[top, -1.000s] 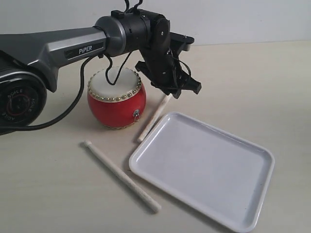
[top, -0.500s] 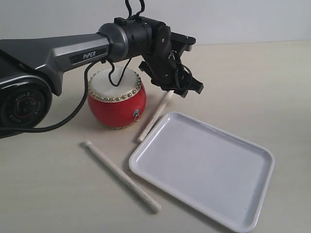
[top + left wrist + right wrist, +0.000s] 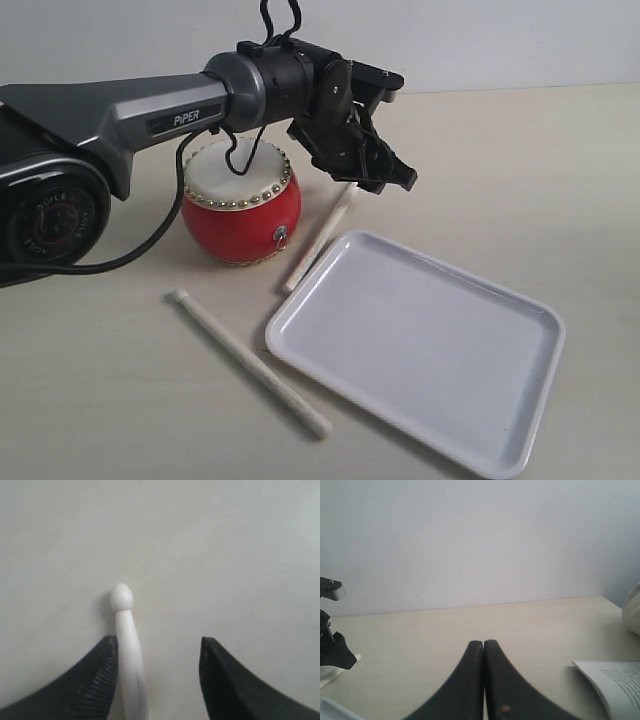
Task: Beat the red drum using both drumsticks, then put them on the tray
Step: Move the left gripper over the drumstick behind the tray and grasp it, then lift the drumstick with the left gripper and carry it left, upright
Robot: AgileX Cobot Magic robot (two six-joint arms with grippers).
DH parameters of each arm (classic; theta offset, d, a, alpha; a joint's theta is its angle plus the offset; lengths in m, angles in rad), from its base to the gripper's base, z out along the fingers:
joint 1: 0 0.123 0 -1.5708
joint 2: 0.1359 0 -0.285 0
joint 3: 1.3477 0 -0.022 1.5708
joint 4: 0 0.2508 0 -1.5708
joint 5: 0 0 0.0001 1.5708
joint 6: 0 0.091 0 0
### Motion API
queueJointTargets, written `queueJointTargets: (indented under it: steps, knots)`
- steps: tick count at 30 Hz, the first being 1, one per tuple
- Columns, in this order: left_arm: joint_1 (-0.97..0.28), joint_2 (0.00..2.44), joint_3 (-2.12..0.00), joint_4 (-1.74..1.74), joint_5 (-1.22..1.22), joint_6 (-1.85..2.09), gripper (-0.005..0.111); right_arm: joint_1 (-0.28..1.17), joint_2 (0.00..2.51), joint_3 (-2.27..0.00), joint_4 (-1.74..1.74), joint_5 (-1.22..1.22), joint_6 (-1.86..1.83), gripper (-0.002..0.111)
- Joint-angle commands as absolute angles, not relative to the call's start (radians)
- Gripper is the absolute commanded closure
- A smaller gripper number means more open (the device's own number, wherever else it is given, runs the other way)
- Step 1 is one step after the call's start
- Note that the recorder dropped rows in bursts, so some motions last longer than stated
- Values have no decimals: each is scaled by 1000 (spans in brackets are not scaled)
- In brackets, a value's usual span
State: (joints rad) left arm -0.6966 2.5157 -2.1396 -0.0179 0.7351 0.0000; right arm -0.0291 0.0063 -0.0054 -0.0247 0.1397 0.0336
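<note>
- The left fingers (image 3: 95, 680) are apart, and one stick (image 3: 127, 650) lies between them, closer to one finger; I cannot tell if it touches that finger
- The round tip of that stick pokes out past the fingers
- The right fingers (image 3: 472, 680) are pressed together
- Seen from the exterior view, the left fingers hang over the far end of this stick, which lies on the worktop (image 3: 520, 170) between the red drum (image 3: 240, 205) and the tray (image 3: 420, 340)
- The other stick (image 3: 250, 362) lies flat on the worktop in front of the drum, with its thick end just beside the near edge of the tray
- The drum stands upright, near the tray but not touching it
</note>
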Motion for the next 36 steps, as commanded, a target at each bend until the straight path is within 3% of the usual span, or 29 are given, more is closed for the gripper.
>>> queueJointTargets:
  steps: [1, 14, 21, 29, 34, 36]
  knots:
    - [-700, 2537, -2144, -8, 708, -9, 57, -34, 0, 0, -25, 134, 30, 108]
    - [-700, 2557, -2144, 0, 670, -9, 57, -34, 0, 0, -25, 134, 30, 108]
    - [-700, 2557, -2144, -8, 707, -9, 77, -34, 0, 0, -25, 134, 30, 108]
    - [-698, 2557, -2144, -8, 717, -9, 80, -34, 0, 0, -25, 134, 32, 108]
    - [-698, 2557, -2144, -8, 715, 0, 103, -34, 0, 0, -25, 134, 30, 108]
    - [-698, 2557, -2144, -8, 715, 0, 107, -34, 0, 0, -25, 134, 30, 108]
